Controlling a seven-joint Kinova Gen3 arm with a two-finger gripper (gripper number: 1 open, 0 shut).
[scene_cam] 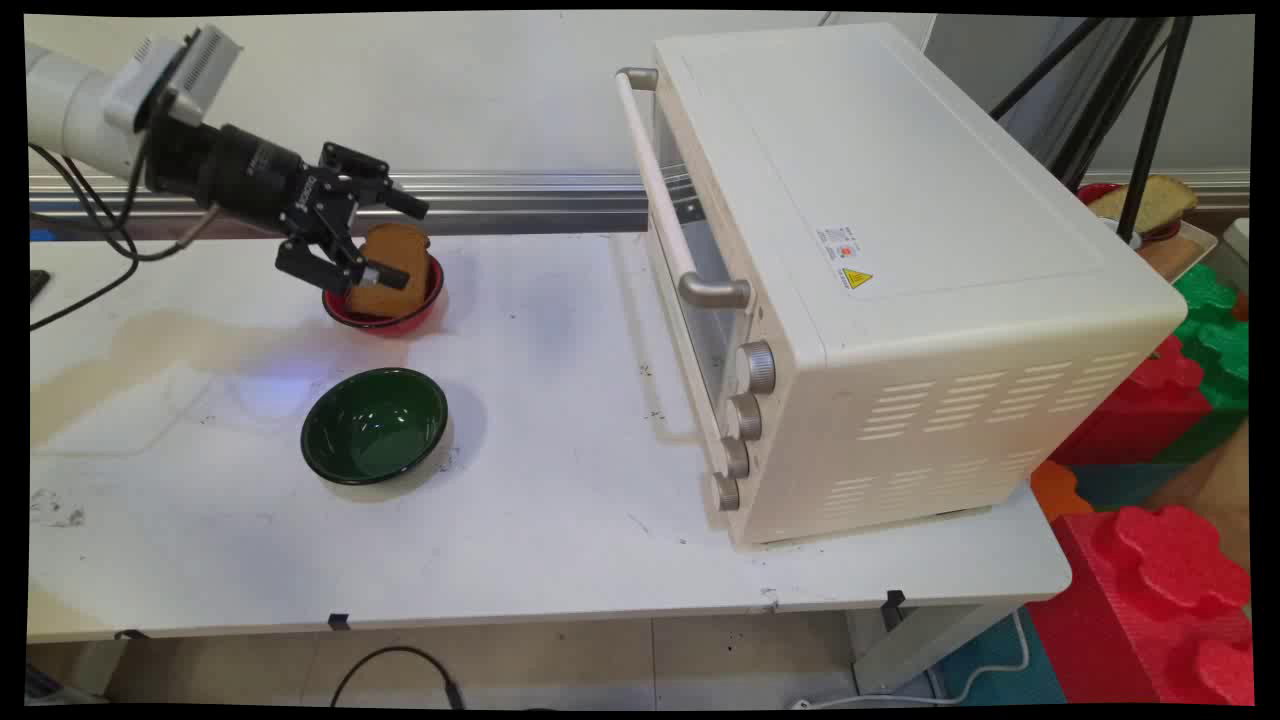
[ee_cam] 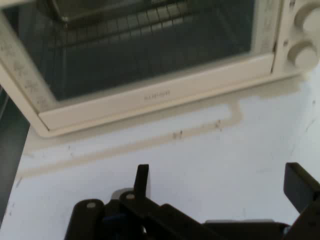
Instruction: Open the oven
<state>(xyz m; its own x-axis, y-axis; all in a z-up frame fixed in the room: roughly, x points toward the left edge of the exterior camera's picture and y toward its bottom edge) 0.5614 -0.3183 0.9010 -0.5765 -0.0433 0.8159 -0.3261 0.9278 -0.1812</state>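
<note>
My black gripper (scene_cam: 412, 245) hangs open over the back left of the white table (scene_cam: 560, 540), its fingers pointing toward the oven. A brown bread slice (scene_cam: 398, 262) stands on edge in a red bowl (scene_cam: 412, 318), directly behind and below the fingers in the main view. Whether a finger touches the slice I cannot tell. In the hand view the gripper (ee_cam: 220, 172) has nothing between its wide-apart fingers, and the bread is out of sight. An empty dark green bowl (scene_cam: 375, 425) sits nearer the front. The white toaster oven (scene_cam: 900, 250) stands at the right with its glass door (ee_cam: 150, 55) shut.
Black cables (scene_cam: 90, 270) trail from the arm at the left. Tripod legs (scene_cam: 1140, 120) rise behind the oven, beside a second bread slice (scene_cam: 1150, 203) in a red dish. Red foam blocks (scene_cam: 1160, 580) and green foam blocks (scene_cam: 1215, 330) lie off the table's right end.
</note>
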